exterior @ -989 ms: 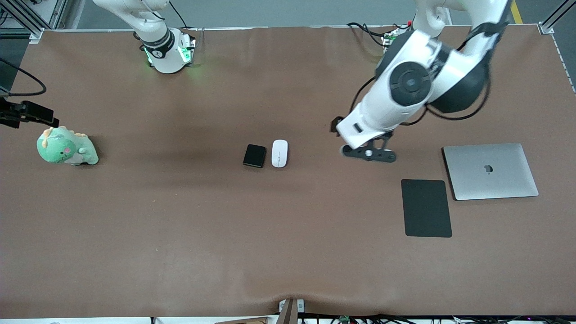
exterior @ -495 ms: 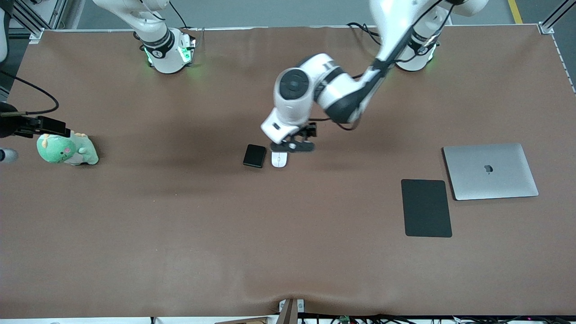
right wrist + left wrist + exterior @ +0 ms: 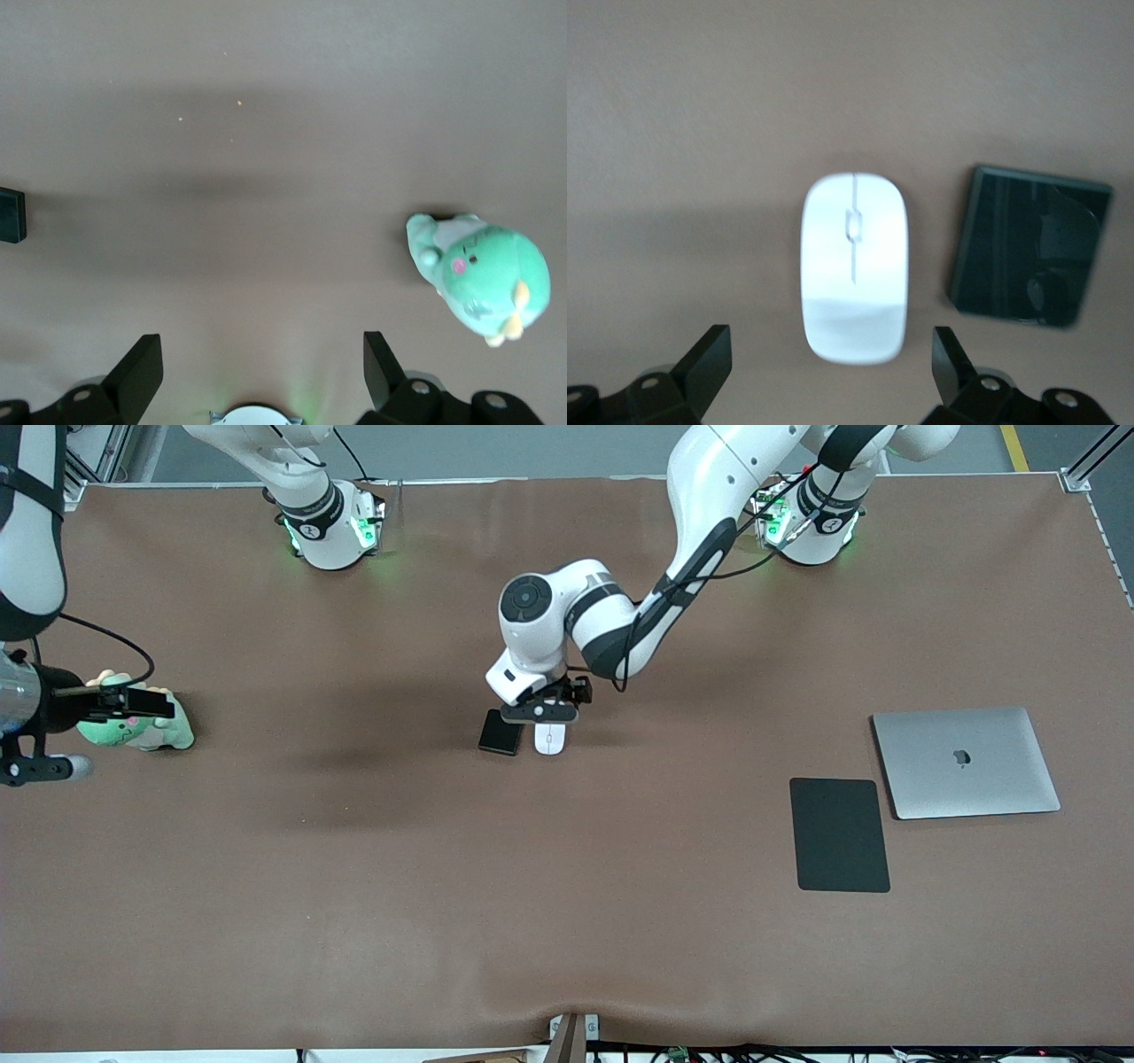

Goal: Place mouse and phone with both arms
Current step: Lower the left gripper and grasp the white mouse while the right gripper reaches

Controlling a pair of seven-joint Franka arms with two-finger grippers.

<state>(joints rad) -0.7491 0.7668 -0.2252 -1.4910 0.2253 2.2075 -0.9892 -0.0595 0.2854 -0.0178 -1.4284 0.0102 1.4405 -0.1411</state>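
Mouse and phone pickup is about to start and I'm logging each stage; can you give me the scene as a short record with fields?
mouse: on the table, untouched, beside the phone
phone: flat on the table, toward the right arm's end from the mouse
left hand: open, over the mouse
right hand: open, over the table near the green plush toy, holding nothing
laptop: closed, beside the black pad

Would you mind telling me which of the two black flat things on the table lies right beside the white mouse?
The phone, the small glossy black one, lies right beside the mouse. The much larger matte black pad lies apart, next to the laptop.
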